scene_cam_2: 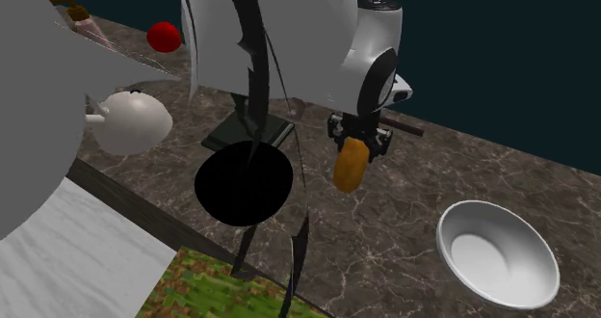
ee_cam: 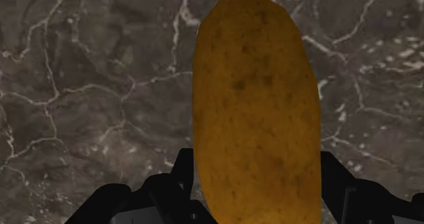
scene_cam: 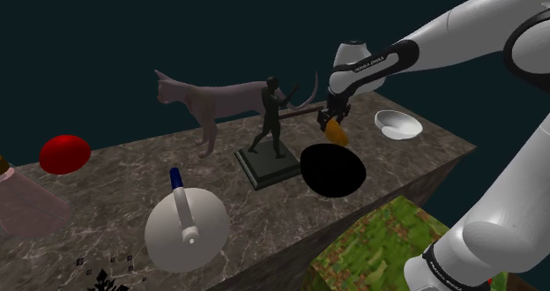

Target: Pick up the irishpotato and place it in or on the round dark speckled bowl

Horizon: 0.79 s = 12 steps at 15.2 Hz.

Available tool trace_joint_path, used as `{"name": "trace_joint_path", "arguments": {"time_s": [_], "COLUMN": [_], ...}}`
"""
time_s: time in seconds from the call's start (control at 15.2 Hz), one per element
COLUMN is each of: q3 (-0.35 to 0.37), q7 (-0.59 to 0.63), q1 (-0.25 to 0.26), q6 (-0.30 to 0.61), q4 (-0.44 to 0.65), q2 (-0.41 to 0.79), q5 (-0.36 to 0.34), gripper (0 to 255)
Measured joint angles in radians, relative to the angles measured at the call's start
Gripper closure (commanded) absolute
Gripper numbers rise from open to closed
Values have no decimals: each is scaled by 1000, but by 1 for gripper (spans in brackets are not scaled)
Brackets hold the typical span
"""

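An orange-brown speckled potato (scene_cam: 336, 133) (scene_cam_2: 351, 165) (ee_cam: 257, 107) lies on the dark marble table (scene_cam: 115, 183), clasped by my black gripper (scene_cam: 331, 122) (scene_cam_2: 360, 138), which is shut on its upper end. The round dark bowl (scene_cam: 332, 170) (scene_cam_2: 244, 183) rests on the table just to the shoulder view's lower side of the potato. In the second exterior view the bowl lies to the left of the potato. Only marble shows under the potato in the wrist view.
A dark figurine on a square base (scene_cam: 269, 157) stands left of the bowl, with a pale cat statue (scene_cam: 220, 104) behind it. A white bowl (scene_cam: 397, 123) (scene_cam_2: 496, 254) sits to the right. A white kettle (scene_cam: 187, 229) and a red ball (scene_cam: 64, 153) lie farther left.
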Motion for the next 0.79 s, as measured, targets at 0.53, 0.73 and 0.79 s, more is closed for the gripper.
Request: {"name": "trace_joint_path", "arguments": {"time_s": [0.53,0.73,0.79], "q3": [1,1,2], "q7": [-1,-2,0], "q1": [2,2,3], "q6": [-104,-143,-156], "q4": [52,71,79], "q2": [-52,-73,-76], "q5": [-3,-5,-5], "gripper": [255,255,255]}}
